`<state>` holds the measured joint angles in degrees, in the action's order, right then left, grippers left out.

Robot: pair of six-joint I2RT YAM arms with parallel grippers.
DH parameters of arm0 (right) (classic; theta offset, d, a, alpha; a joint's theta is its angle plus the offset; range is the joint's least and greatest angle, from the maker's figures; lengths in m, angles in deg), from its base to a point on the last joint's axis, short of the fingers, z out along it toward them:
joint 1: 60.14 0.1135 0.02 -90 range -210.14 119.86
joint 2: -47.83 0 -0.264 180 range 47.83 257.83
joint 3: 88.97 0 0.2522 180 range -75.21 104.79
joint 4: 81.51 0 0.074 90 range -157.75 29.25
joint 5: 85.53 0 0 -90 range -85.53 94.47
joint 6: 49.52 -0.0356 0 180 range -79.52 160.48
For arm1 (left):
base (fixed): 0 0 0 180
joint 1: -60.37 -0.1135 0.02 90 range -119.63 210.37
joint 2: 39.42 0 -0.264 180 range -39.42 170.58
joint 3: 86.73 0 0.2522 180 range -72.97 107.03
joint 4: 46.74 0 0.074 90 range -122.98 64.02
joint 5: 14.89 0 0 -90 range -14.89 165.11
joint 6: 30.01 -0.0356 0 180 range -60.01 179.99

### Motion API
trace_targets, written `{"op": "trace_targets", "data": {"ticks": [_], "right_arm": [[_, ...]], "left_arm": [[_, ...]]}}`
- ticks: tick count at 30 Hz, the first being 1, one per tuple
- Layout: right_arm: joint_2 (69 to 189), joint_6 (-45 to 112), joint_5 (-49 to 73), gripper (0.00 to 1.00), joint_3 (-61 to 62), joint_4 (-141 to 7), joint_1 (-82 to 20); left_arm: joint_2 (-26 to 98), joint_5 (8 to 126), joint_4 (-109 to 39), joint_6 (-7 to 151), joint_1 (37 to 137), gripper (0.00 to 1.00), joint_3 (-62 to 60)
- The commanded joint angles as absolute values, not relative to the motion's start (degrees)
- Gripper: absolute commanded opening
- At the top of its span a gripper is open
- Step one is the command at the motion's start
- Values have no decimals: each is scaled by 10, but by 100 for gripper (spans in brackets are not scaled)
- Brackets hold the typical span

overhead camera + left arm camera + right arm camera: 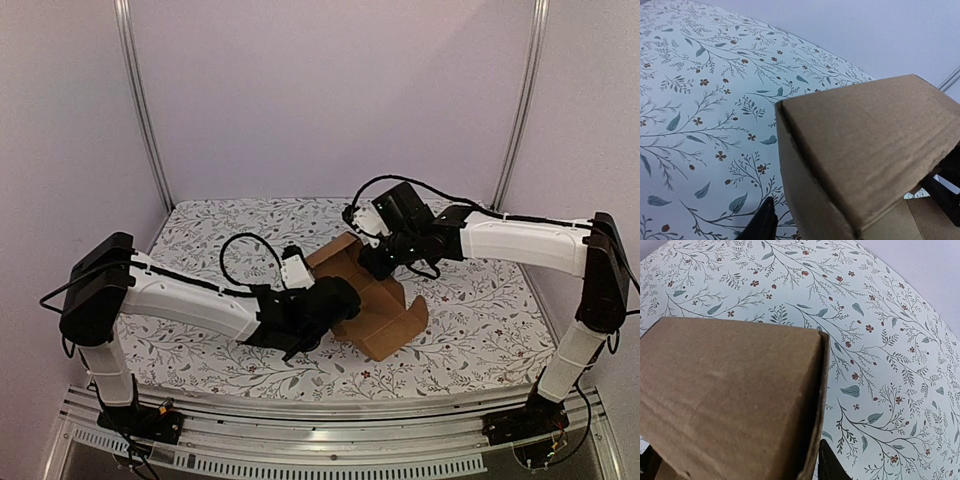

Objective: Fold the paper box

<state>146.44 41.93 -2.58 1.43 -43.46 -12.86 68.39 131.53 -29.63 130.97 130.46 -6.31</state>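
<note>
At the middle of a flower-printed table (220, 235), the paper box (385, 322) sits partly formed. Its plain brown panels are raised at differing angles, and one wide flap spreads low toward the near right.

The left gripper (335, 305) presses in at the box's near-left side. Its wrist camera shows creased cardboard filling the view between one dark fingertip (762, 226) at the lower edge and another dark part at far right. Whether those fingers pinch the card or merely flank it cannot be told.

The right gripper (378, 262) reaches down at the far side of the box. Its own camera shows a broad brown panel ending in a raw edge at the right, with a dark fingertip (829, 465) just beside that edge. Whether it grasps the card cannot be judged either.

The left arm (190, 295) and right arm (520, 240), both white-sleeved, stretch from bases on a slotted aluminium rail (330, 428) at the table's near edge, with black cables (245, 245) looping above them. Pale walls (330, 90) and two slanting metal posts (140, 110) close the scene behind.
</note>
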Motion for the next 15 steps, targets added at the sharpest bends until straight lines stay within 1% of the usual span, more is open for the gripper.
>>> {"op": "trace_targets", "data": {"ticks": [1, 2, 5, 6, 9, 11, 15], "right_arm": [[1480, 431, -80, 20, 32, -431, -135], [1480, 434, -77, 19, 33, -431, -135], [1478, 446, -69, 18, 32, -431, -138], [1476, 449, -56, 17, 33, -430, -140], [1463, 466, -7, 10, 27, -432, -150], [1455, 479, 20, 1, 20, -439, -155], [1457, 509, 77, 0, 19, -441, -158]], "left_arm": [[656, 1261, -305, 1259, 1318, 47, -61], [648, 1247, -306, 1240, 1318, 52, -59], [622, 1205, -294, 1208, 1319, 60, -65], [609, 1190, -292, 1199, 1320, 61, -72], [567, 1143, -306, 1175, 1323, 63, -110], [544, 1117, -315, 1173, 1323, 64, -141], [490, 1076, -316, 1122, 1323, 63, -184]]}}
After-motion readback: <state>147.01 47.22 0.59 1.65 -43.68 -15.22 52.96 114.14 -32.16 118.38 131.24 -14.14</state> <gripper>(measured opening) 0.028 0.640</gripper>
